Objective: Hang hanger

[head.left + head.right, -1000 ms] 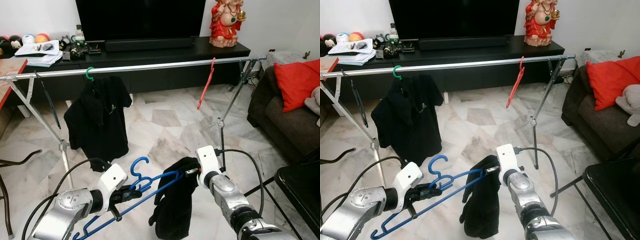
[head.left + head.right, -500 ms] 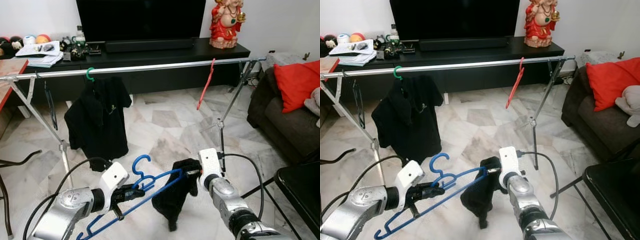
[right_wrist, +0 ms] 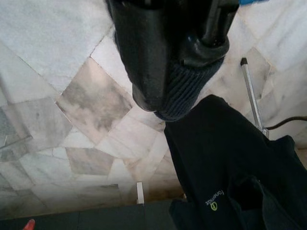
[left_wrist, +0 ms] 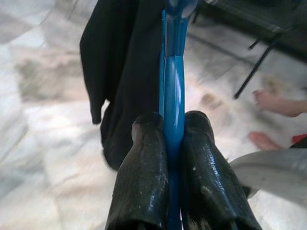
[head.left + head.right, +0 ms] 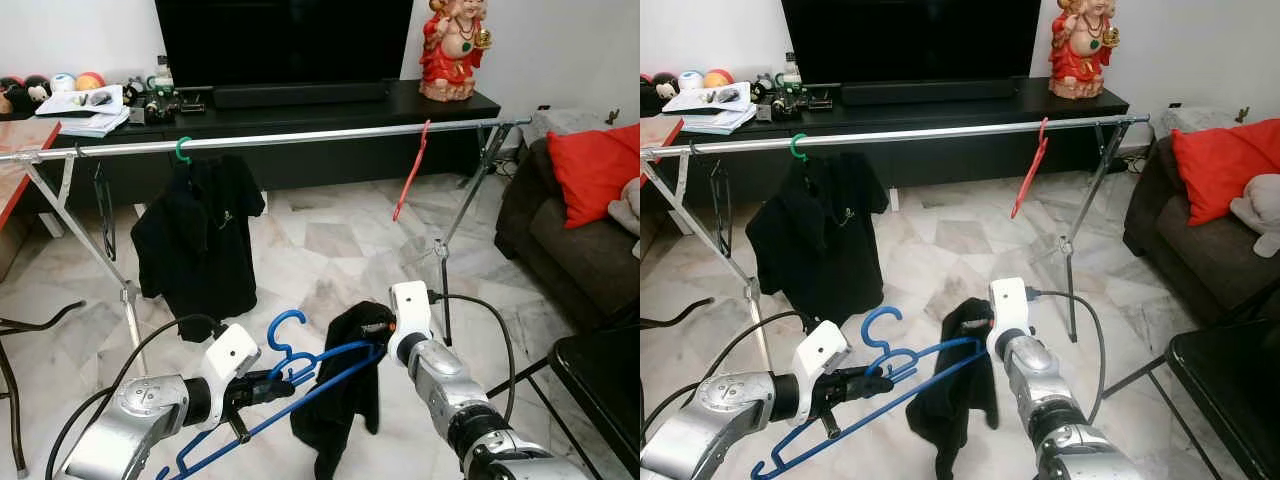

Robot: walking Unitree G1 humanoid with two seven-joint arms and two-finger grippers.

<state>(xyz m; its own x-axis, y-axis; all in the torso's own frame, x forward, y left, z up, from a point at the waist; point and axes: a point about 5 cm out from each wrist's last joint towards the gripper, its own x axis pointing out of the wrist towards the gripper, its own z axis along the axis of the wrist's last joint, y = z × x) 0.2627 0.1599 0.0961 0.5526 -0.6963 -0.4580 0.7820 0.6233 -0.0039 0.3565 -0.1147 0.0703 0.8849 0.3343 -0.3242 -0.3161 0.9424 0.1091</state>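
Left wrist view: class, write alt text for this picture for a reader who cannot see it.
The left claw is shut on a blue hanger, whose bar runs straight away from the camera. A black garment hangs off the hanger's far part above a marble floor.

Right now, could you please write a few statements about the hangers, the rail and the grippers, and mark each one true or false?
1. The left gripper is shut on the blue hanger. True.
2. The black garment drapes from the blue hanger's end by the right gripper. True.
3. The red hanger lies on the floor. False: it hangs on the rail.
4. The rail carries no clothes. False: a black shirt hangs from a green hook.
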